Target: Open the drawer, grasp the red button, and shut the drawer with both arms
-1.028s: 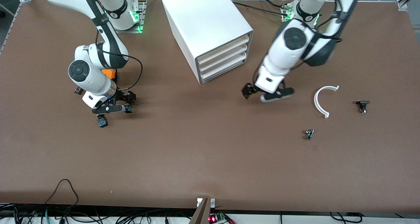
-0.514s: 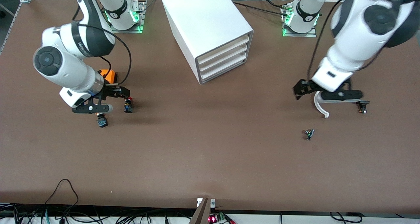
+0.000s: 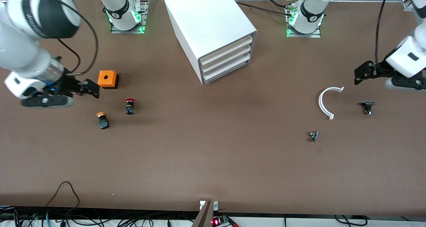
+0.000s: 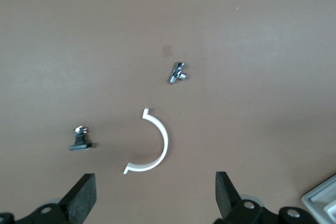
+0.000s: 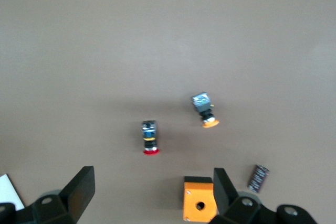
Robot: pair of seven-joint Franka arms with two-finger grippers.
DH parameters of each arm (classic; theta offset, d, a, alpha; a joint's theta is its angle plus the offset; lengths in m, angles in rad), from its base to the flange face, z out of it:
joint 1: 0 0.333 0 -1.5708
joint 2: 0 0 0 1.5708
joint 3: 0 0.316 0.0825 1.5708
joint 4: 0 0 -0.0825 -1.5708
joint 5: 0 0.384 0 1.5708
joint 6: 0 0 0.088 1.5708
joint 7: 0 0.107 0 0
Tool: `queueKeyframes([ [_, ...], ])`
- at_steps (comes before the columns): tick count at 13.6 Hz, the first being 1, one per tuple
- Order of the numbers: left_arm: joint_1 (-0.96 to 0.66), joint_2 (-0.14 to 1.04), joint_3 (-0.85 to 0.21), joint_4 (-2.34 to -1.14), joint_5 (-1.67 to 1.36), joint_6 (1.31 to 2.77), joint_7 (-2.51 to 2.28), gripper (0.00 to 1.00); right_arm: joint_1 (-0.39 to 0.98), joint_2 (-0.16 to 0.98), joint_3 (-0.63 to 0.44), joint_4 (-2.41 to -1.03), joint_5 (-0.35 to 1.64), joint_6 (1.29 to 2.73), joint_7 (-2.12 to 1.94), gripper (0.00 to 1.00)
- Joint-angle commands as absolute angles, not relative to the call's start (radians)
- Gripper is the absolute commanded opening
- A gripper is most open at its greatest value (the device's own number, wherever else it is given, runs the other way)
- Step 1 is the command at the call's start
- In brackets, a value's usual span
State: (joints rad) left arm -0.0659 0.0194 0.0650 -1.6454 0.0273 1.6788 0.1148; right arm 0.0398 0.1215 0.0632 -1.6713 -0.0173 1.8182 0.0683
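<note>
lying on the table at the right arm's end, the red-capped button (image 3: 130, 106) is found just nearer the front camera than the orange square box (image 3: 107, 79) and beside the orange-capped button (image 3: 103, 120). the right gripper (image 3: 71, 92) hangs over the table close by, fingers spread wide and empty, so the right arm is judged the nearer one. the left gripper (image 3: 372, 76), also wide open and empty, is held over the left arm's end near the white curved clip (image 3: 326, 102). all three drawers of the cabinet (image 3: 213, 30), including the drawer (image 3: 223, 56), are seen shut.
</note>
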Motion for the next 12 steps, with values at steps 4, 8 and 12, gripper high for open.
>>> queueKeyframes([
  [4, -0.081, 0.003, 0.081, -1.635, 0.038, 1.615, 0.158, 1.0, -0.003, 0.1, 0.066, -1.548, -0.041, 1.563, 0.199, 1.0],
  [8, -0.081, 0.005, 0.068, -1.629, 0.038, 1.601, 0.156, 1.0, -0.005, 0.029, 0.002, -1.601, -0.046, 1.611, 0.072, 1.0],
  [12, -0.08, 0.015, 0.077, -1.603, 0.037, 1.6, 0.153, 1.0, -0.005, -0.076, -0.002, -1.698, -0.049, 1.614, 0.061, 1.0],
])
